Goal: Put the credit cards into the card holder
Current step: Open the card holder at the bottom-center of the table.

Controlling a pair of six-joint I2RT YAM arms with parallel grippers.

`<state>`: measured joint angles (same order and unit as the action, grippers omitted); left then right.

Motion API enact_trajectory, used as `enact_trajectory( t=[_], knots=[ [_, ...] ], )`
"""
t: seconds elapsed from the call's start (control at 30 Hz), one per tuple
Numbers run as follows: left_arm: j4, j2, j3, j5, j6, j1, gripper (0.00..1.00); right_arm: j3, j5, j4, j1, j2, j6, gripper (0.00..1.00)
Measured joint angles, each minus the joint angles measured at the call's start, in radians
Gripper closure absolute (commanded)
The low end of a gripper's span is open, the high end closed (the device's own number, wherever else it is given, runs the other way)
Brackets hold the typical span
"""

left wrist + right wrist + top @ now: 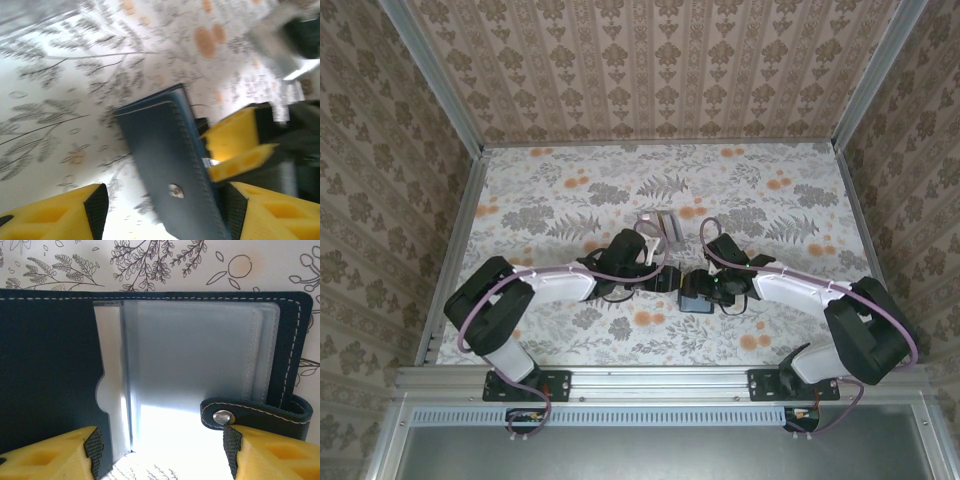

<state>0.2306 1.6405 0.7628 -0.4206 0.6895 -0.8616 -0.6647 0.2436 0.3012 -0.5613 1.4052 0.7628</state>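
The card holder (pixel 50 370) lies open under my right wrist, navy with clear plastic sleeves (pixel 195 355) and a snap tab (pixel 250 415). My right gripper (pixel 162 452) is open over its near edge, and the right fingertip (pixel 232 447) touches the tab. In the left wrist view one navy cover (pixel 165 150) stands tilted between the fingers of my open left gripper (pixel 165 210), close to the right pad (pixel 235 210). From above, both grippers, left (pixel 665 278) and right (pixel 705 290), meet at the holder (pixel 695 298). A pale stack of credit cards (pixel 667 228) lies just behind them.
The floral table cover (pixel 570 200) stretches to patterned walls at the back and sides, with metal rails (pixel 460 250) along the edges. The right gripper's yellow fingers (pixel 235 145) sit right beside the holder in the left wrist view.
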Motion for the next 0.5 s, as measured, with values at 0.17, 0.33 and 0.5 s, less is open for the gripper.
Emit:
enact_trajectory(
  t=[0.17,0.33,0.5],
  knots=[
    [-0.02,0.066,0.035,0.007,0.01,0.006,0.68,0.009,-0.004,-0.007,-0.001,-0.032,0.0,0.31],
    [-0.021,0.096,0.036,-0.006,0.034,0.021,0.98,0.052,-0.029,0.001,0.011,-0.121,0.0,0.31],
    [-0.014,0.096,0.035,-0.021,0.058,0.051,1.0,0.113,-0.074,0.017,0.035,-0.202,0.001,0.31]
  ],
)
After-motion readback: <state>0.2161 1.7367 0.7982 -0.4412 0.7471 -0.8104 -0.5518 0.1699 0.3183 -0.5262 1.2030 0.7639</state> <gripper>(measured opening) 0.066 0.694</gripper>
